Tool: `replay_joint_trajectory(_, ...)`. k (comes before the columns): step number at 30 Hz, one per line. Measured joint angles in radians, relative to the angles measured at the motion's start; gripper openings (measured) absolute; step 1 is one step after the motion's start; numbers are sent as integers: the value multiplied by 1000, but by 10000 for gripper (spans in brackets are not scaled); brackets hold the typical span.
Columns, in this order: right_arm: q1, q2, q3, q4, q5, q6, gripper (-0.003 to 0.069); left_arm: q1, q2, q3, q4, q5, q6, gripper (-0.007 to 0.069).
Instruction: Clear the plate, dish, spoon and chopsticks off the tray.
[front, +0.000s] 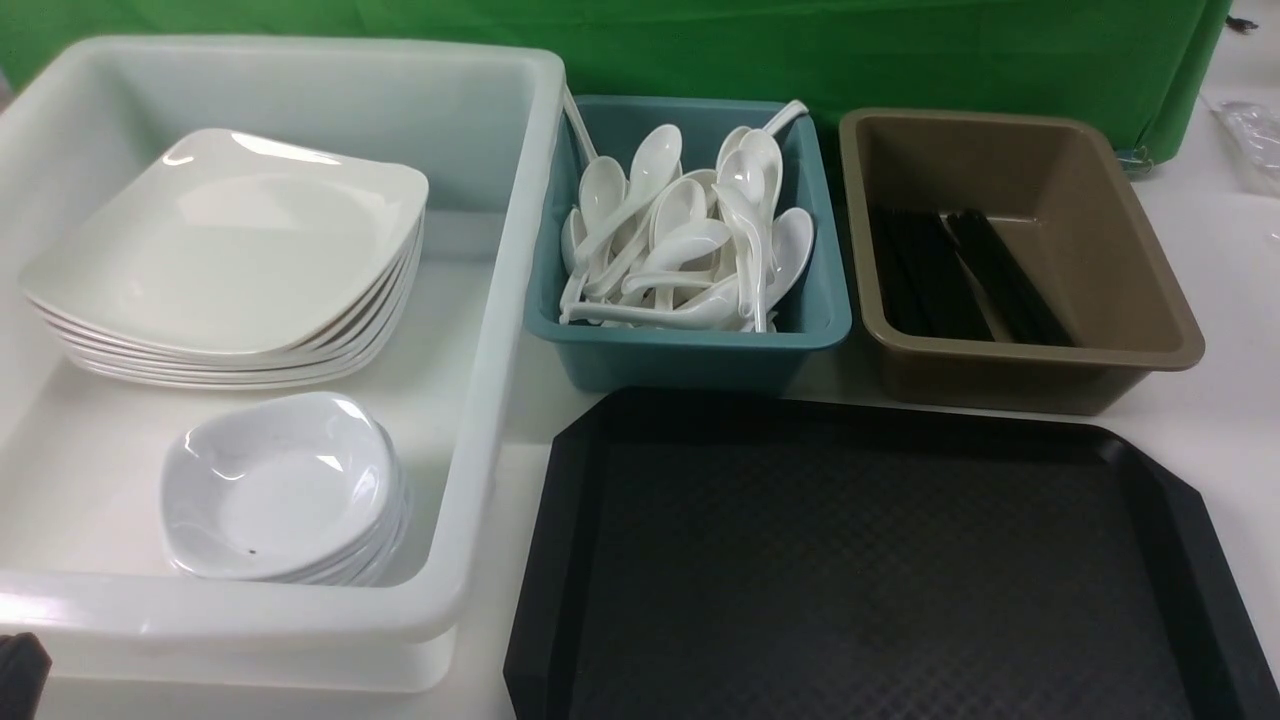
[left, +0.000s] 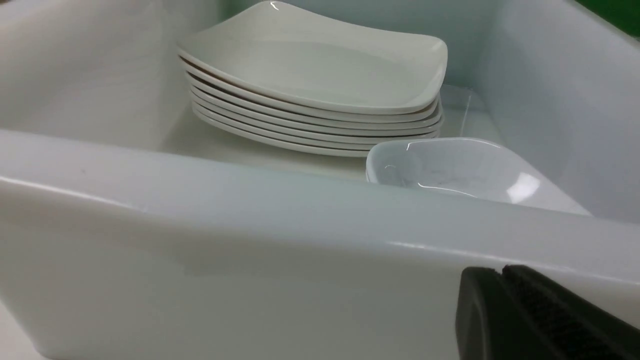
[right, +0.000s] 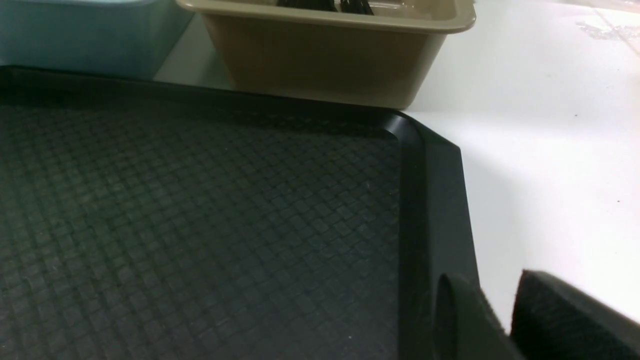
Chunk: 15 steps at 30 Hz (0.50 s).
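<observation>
The black tray (front: 860, 560) lies at the front right with nothing on its textured surface (right: 200, 225). A stack of white square plates (front: 225, 240) and a stack of small dishes (front: 280, 485) sit in the white tub (front: 500, 300). Several white spoons (front: 680, 240) fill the teal bin (front: 690, 350). Black chopsticks (front: 960, 270) lie in the brown tub (front: 1130, 250). My left gripper (left: 501, 270) is shut and empty, low outside the white tub's near wall (left: 250, 210), with the plates (left: 320, 65) and dish (left: 465, 170) beyond. My right gripper (right: 500, 295) is open and empty over the tray's right rim.
The white tub, teal bin and brown tub (right: 325, 65) stand in a row behind and left of the tray. A green cloth (front: 800, 50) hangs along the back. White tabletop (right: 550, 150) runs right of the tray.
</observation>
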Motion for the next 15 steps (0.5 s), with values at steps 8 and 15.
replay_joint_trajectory(8,0,0,0,0,0,0,222,0,0,0,0,0,1,13)
replay_joint_trajectory(15,0,0,0,0,0,0,234,0,0,0,0,0,4,17)
